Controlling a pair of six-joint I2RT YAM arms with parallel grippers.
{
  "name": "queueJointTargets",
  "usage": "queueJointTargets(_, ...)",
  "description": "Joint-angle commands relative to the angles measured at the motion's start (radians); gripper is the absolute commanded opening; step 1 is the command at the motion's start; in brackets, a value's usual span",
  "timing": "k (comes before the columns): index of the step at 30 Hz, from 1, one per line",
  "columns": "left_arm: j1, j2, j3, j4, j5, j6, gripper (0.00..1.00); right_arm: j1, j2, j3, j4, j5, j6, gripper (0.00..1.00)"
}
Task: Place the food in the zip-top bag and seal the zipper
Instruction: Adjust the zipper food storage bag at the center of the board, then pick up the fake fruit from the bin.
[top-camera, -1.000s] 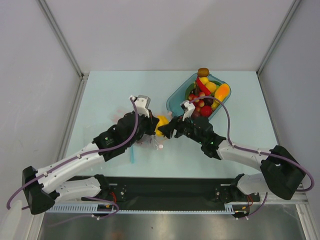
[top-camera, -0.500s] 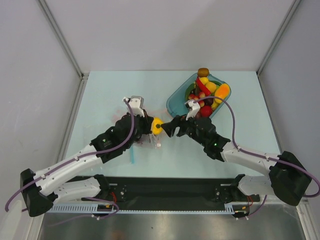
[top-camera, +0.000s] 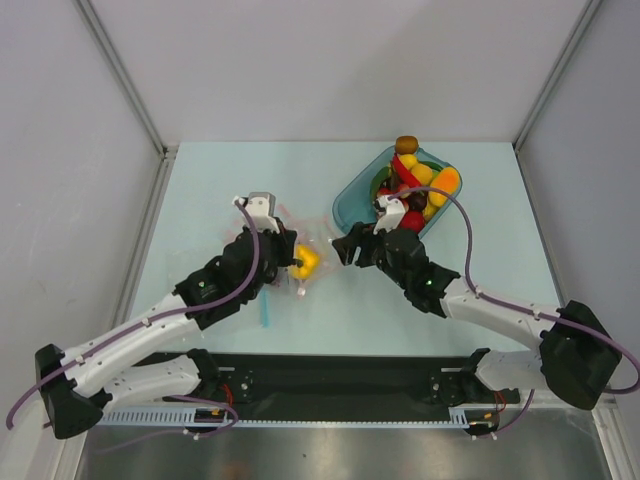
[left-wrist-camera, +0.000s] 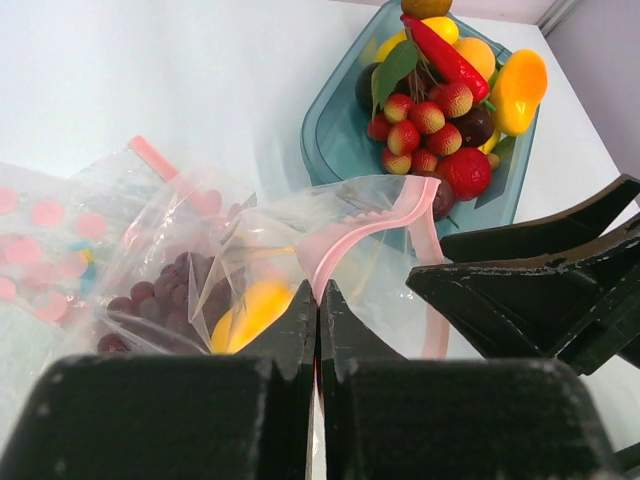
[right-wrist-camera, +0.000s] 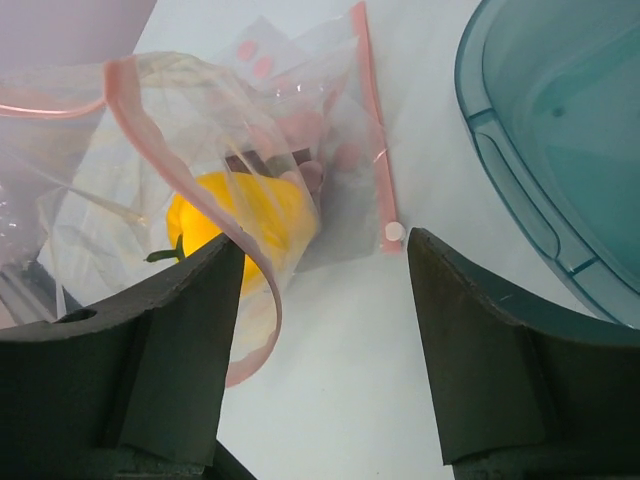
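The zip-top bag (left-wrist-camera: 190, 250) lies left of centre, with a purple grape bunch (left-wrist-camera: 150, 295) and a yellow bell pepper (left-wrist-camera: 250, 310) inside it. My left gripper (left-wrist-camera: 318, 290) is shut on the pink zipper (left-wrist-camera: 360, 225) at the mouth and holds that lip up; in the top view the left gripper (top-camera: 293, 262) is beside the pepper (top-camera: 308, 260). My right gripper (right-wrist-camera: 322, 245) is open and empty just in front of the bag mouth, facing the pepper (right-wrist-camera: 240, 225). It sits right of the bag in the top view (top-camera: 345, 250). More food (top-camera: 412, 185) fills the dish.
The teal dish (top-camera: 350, 200) stands at the back right, close behind my right gripper, and its rim shows in the right wrist view (right-wrist-camera: 500, 150). A brown fruit (top-camera: 406, 144) sits at its far end. A thin blue strip (top-camera: 266, 312) lies on the table near the left arm.
The right gripper drew back to the right, away from the yellow pepper, which lies in the bag. The left gripper shifted left with the bag lip.
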Motion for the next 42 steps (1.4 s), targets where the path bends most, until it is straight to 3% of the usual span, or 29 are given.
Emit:
queueJointTargets(1,0.006,-0.020,-0.008,0.035,-0.034,-0.012,0.00,0.001,0.013,0.046,-0.015,0.038,0.006,0.66)
queueJointTargets(7,0.008,0.011,-0.003,0.034,-0.049,-0.009,0.00,0.002,0.011,0.062,-0.025,-0.006,-0.012,0.26)
queueJointTargets(8,0.008,0.019,-0.003,0.034,-0.048,-0.012,0.00,0.002,0.005,0.071,-0.029,-0.003,-0.020,0.15)
queueJointTargets(11,0.008,0.061,-0.006,0.055,-0.008,-0.018,0.00,0.002,-0.026,0.074,-0.060,0.032,-0.038,0.00)
queueJointTargets(12,0.008,0.074,-0.003,0.060,0.000,-0.020,0.00,-0.001,-0.041,0.071,-0.068,0.046,-0.043,0.00)
queueJointTargets(16,0.008,0.144,0.020,0.049,-0.011,-0.020,0.00,-0.012,-0.063,0.076,-0.083,0.046,-0.055,0.00)
queueJointTargets(17,0.008,0.154,0.023,0.052,-0.018,-0.018,0.00,-0.015,-0.067,0.077,-0.087,0.049,-0.060,0.05)
queueJointTargets(19,0.008,0.174,0.025,0.050,-0.052,-0.018,0.00,-0.024,-0.067,0.076,-0.091,0.065,-0.072,0.29)
queueJointTargets(20,0.008,0.178,0.028,0.047,-0.066,-0.025,0.00,-0.033,-0.067,0.076,-0.101,0.090,-0.074,0.57)
queueJointTargets(22,0.008,0.177,0.020,0.049,-0.100,-0.029,0.00,-0.070,-0.064,0.071,-0.106,0.092,-0.067,0.65)
queueJointTargets(34,0.010,0.155,0.002,0.066,-0.104,-0.025,0.00,-0.231,-0.112,0.031,-0.104,0.069,-0.057,0.65)
queueJointTargets(42,0.010,0.147,-0.003,0.075,-0.086,-0.006,0.00,-0.282,0.092,0.233,-0.314,0.168,-0.075,0.66)
